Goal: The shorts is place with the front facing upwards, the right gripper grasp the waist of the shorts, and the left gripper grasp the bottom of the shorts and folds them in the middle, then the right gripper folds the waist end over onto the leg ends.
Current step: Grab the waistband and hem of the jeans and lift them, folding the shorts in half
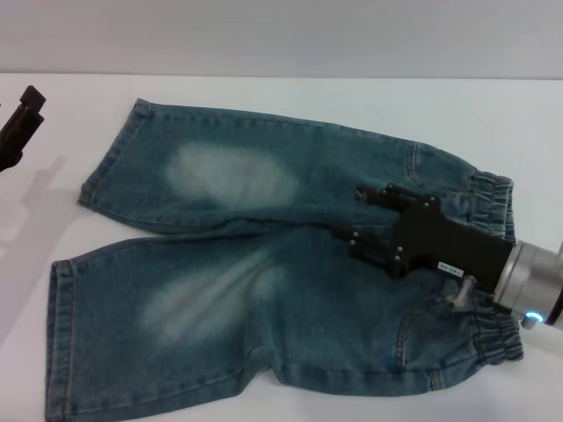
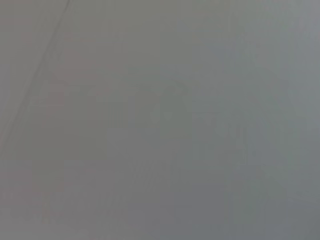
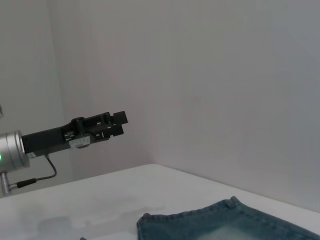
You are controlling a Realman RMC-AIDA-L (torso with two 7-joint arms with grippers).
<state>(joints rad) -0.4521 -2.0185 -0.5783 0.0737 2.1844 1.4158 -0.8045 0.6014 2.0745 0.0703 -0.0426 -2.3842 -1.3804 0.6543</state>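
The shorts (image 1: pixel 264 272) lie flat on the white table (image 1: pixel 352 101), front up, with pale thigh patches. The ruched waist of the shorts (image 1: pixel 497 338) is at the right. The bottom of the shorts, two flat leg hems (image 1: pixel 60 334), points left. My right gripper (image 1: pixel 361 218) hovers over the crotch and pocket area just left of the waist, open, its prongs pointing toward the legs and holding nothing. My left gripper (image 1: pixel 19 125) hangs off the cloth at the far left edge. It also shows as the left gripper (image 3: pixel 119 121) in the right wrist view, above bare table.
A pale wall (image 1: pixel 281 35) runs behind the table's far edge. Bare white table surrounds the shorts at the back and left. The left wrist view shows only plain grey.
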